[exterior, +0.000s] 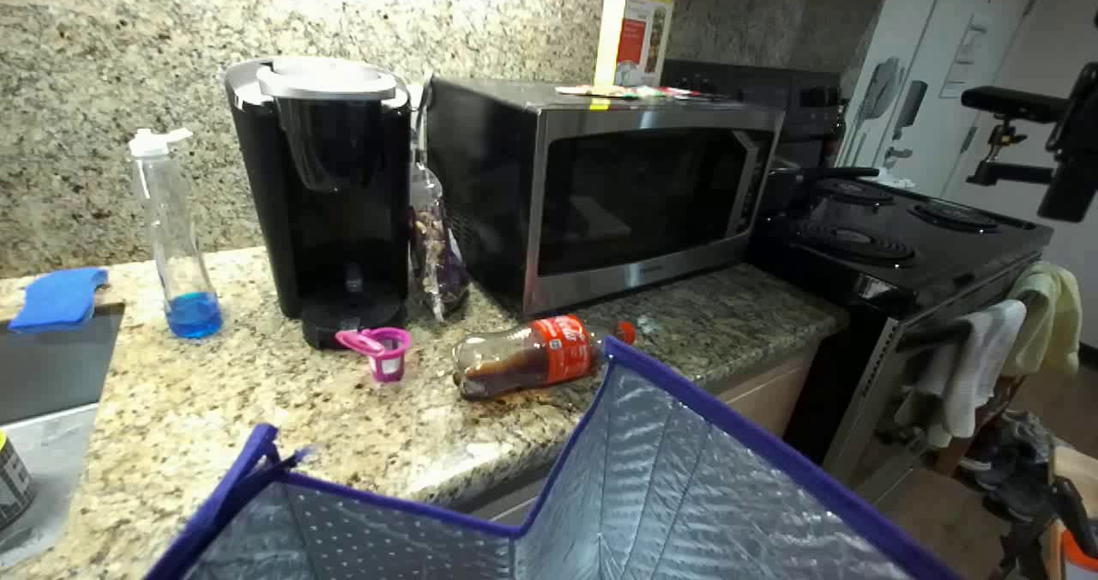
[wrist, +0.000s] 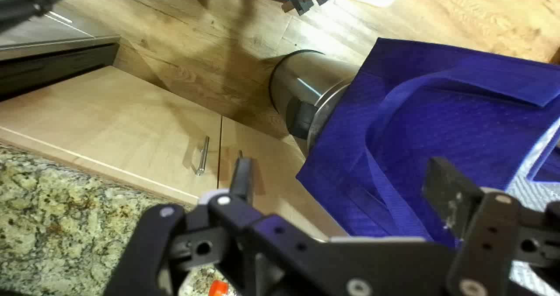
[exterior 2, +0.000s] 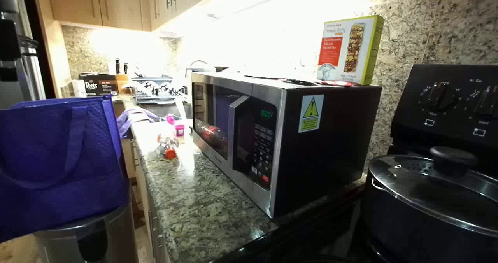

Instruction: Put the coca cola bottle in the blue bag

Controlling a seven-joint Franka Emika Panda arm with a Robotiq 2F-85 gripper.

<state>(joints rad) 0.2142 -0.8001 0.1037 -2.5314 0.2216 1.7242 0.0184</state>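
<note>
The gripper (wrist: 345, 182) hangs spread wide, holding nothing, and I see the coca cola bottle (exterior: 542, 359) lying on its side on the counter (exterior: 360, 425), beyond the near blue bag (exterior 2: 39, 138). I'd come in high, clear of the bag's rim (exterior: 412, 506), and straddle the bottle's middle squarely lest it roll.

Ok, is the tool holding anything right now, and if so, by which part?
Nothing is held: the tool stands open in the wrist view, and the coca cola bottle lies on its side on the counter.
</note>
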